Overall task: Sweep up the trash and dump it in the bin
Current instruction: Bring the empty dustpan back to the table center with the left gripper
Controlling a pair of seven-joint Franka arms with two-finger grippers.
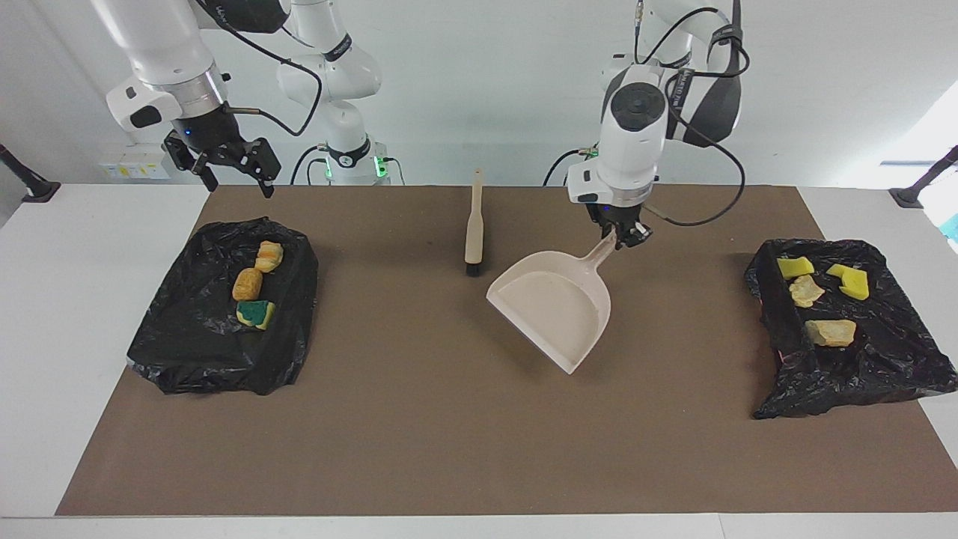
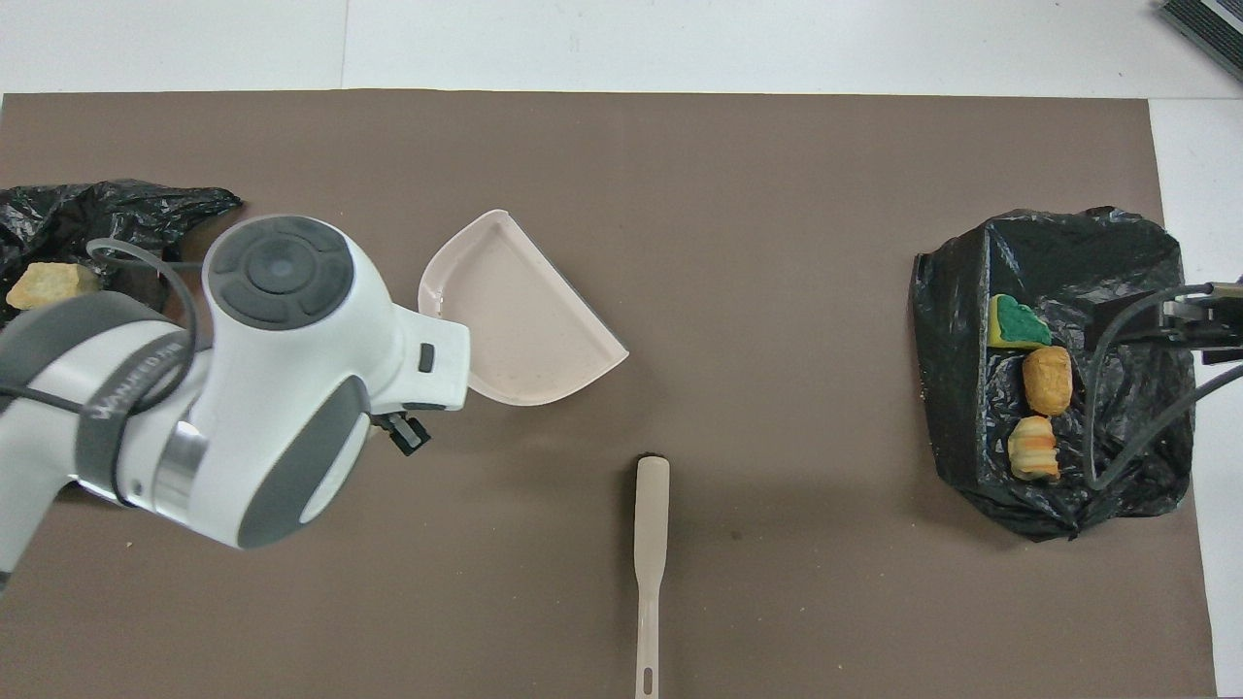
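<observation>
My left gripper (image 1: 618, 236) is shut on the handle of the beige dustpan (image 1: 554, 307). The pan is held up over the brown mat mid-table with nothing in it and also shows in the overhead view (image 2: 515, 320). Trash lies in two black-bagged bins. The bin (image 1: 187, 344) at the right arm's end holds two bread chunks (image 1: 248, 284) and a green-yellow sponge (image 1: 256, 314). The bin (image 1: 861, 374) at the left arm's end holds yellow sponge pieces (image 1: 849, 281) and tan chunks (image 1: 831, 332). My right gripper (image 1: 233, 178) is open and empty, raised over the first bin (image 2: 1068, 252).
A beige brush (image 1: 474, 224) with dark bristles lies on the mat beside the dustpan, nearer the robots, and shows in the overhead view (image 2: 651, 563). The left arm hides most of the bin (image 2: 97, 204) at its end in the overhead view.
</observation>
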